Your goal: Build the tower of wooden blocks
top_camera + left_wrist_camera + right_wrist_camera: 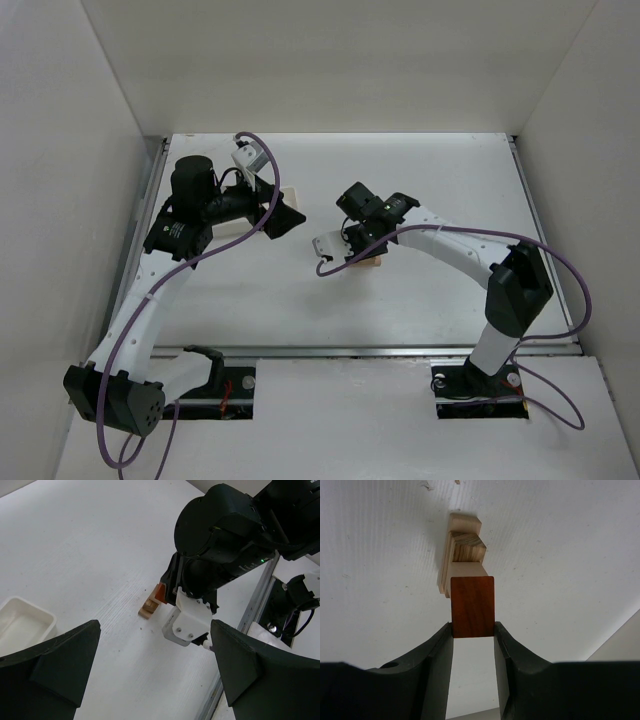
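Observation:
Light tan wooden blocks lie stacked on the white table, also seen under the right gripper in the top view and in the left wrist view. My right gripper is shut on the orange-red wedge and holds it at the top of the tan stack; I cannot tell whether it touches. The wedge shows as a thin orange edge in the left wrist view. My left gripper is open and empty, up off the table to the left of the stack.
A white tray stands left of the blocks, mostly hidden under the left gripper in the top view. The right arm's wrist looms over the stack. White walls enclose the table; a metal rail runs along the near edge.

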`<act>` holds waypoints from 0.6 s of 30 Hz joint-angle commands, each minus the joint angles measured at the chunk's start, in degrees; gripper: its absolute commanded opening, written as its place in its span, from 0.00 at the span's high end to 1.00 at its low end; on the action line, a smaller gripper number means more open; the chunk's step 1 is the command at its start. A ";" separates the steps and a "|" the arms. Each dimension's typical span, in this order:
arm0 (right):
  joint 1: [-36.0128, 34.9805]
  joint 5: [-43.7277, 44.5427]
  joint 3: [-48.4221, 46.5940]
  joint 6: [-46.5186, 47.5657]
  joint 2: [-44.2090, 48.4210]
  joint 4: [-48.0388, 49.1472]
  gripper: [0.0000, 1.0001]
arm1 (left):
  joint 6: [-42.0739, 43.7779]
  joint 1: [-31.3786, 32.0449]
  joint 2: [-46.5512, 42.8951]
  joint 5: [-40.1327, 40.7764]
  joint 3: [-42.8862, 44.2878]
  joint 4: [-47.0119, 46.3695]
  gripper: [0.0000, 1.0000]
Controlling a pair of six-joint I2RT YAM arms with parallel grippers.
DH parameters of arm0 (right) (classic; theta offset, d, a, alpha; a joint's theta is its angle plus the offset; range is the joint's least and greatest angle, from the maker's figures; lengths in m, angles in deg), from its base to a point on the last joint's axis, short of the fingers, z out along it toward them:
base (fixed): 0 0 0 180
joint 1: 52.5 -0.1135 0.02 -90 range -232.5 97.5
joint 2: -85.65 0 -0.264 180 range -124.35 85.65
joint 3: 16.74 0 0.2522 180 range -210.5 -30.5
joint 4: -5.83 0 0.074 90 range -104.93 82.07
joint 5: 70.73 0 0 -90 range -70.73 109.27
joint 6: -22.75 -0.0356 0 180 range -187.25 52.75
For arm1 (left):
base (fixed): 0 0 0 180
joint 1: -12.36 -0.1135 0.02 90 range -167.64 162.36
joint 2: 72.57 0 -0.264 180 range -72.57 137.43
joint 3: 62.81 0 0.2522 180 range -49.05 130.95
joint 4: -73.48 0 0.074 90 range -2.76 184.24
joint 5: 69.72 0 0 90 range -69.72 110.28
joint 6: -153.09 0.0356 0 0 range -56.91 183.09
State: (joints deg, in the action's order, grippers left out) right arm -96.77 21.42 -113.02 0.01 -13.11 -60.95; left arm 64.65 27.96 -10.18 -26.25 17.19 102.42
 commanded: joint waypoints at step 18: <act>0.24 -1.63 -0.63 0.41 -1.43 1.86 1.00 | -0.16 -0.39 -1.04 -1.73 0.12 -2.44 0.09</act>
State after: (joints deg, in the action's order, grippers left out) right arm -96.77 20.94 -113.07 0.01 -14.33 -60.90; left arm 64.61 27.96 -10.18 -26.25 17.19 102.42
